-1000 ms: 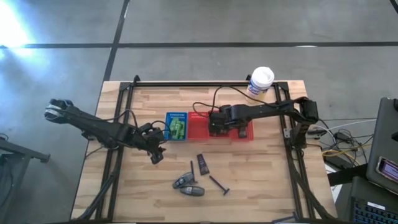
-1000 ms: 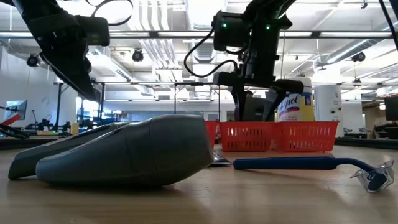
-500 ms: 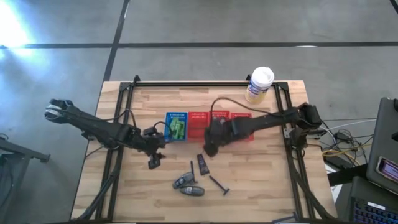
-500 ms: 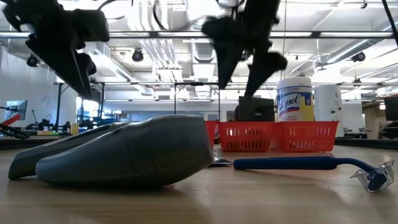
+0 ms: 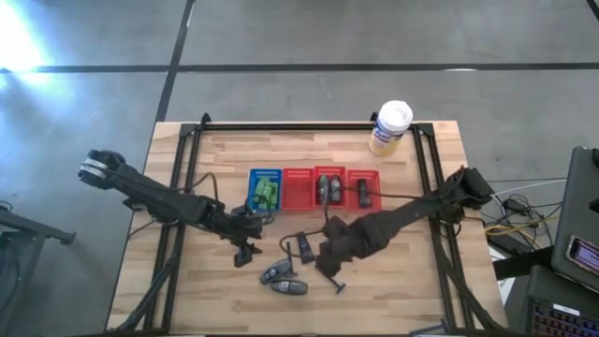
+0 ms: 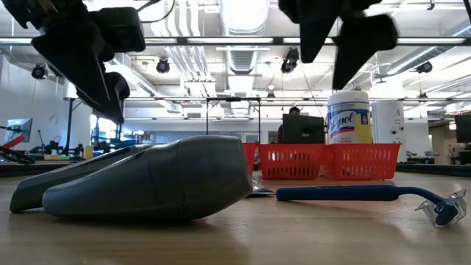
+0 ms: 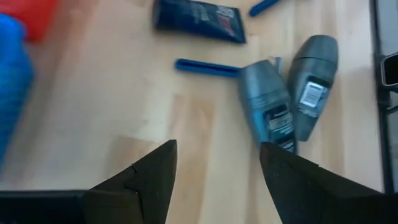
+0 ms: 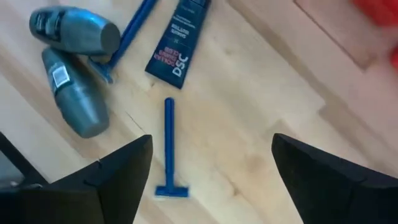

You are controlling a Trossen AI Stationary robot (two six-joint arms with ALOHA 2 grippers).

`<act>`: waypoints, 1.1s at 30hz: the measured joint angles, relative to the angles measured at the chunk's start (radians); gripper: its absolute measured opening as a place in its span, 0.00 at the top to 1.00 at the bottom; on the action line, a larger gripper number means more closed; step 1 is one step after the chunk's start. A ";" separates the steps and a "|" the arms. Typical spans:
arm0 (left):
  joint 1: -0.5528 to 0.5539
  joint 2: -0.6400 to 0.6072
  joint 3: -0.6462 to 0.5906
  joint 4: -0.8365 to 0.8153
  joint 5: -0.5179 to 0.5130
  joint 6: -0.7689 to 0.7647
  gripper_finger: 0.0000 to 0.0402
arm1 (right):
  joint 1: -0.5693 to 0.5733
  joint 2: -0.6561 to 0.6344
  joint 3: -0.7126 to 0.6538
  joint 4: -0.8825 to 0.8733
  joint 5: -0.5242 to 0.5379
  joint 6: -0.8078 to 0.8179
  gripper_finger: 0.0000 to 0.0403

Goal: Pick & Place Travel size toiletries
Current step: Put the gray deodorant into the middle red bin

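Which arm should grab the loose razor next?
Probably right. The right tool hangs open directly over the blue razor, which lies clear between its fingers in the right wrist view. The left tool sits farther off, nearer the two grey bottles.

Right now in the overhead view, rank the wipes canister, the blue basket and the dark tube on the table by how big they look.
1. Wipes canister, though its height brings it nearer the camera.
2. Blue basket, close behind; this order is unsure.
3. Dark tube, clearly the smallest.

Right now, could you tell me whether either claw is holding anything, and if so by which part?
Nothing is held. The left claw and the right claw both stand open and empty above the table, over the loose toiletries.
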 joint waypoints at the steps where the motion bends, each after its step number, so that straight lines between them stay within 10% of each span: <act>1: -0.010 0.019 0.000 0.018 0.000 -0.013 0.42 | 0.016 0.000 0.000 -0.006 0.013 0.042 0.21; 19: -0.331 0.305 0.152 0.080 -0.227 -0.315 0.40 | 0.113 0.001 -0.032 -0.105 0.048 0.131 0.11; 33: -0.349 0.490 0.314 -0.051 -0.281 -0.339 0.11 | 0.127 0.001 -0.069 -0.101 0.123 0.041 0.15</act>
